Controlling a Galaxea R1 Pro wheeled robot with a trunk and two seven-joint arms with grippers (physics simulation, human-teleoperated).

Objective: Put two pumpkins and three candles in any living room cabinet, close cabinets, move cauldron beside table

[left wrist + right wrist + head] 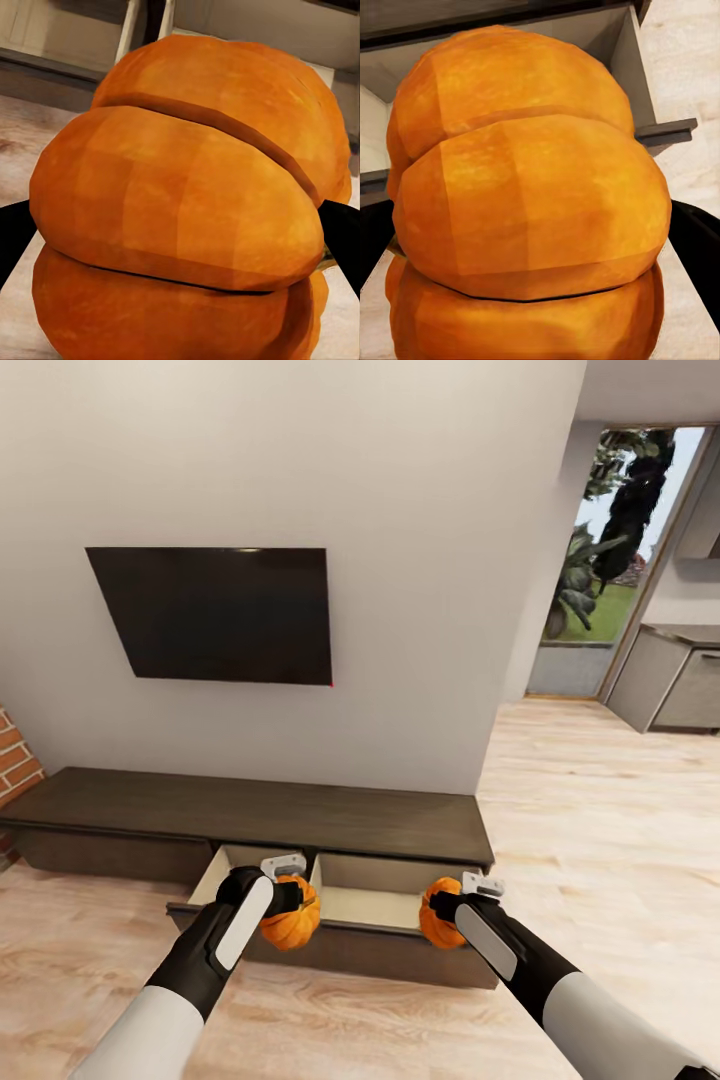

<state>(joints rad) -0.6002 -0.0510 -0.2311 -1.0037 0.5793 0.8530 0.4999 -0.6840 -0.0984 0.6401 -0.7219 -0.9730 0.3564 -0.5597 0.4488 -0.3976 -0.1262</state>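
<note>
Each pincer, left and right, pinches a ribbed orange pumpkin over the cabinet's open drawers.

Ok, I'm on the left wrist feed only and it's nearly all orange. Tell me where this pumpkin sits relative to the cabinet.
Observer: The left pumpkin, held in the left gripper, hangs over the front edge of the cabinet's open left drawer.
Operator: Report the other arm.
Observer: The right gripper holds the second pumpkin at the front edge of the open right drawer.
Operator: Check the drawers for contents.
Observer: The visible pale interiors show nothing inside; the front parts are hidden by the pumpkins and arms.
</note>
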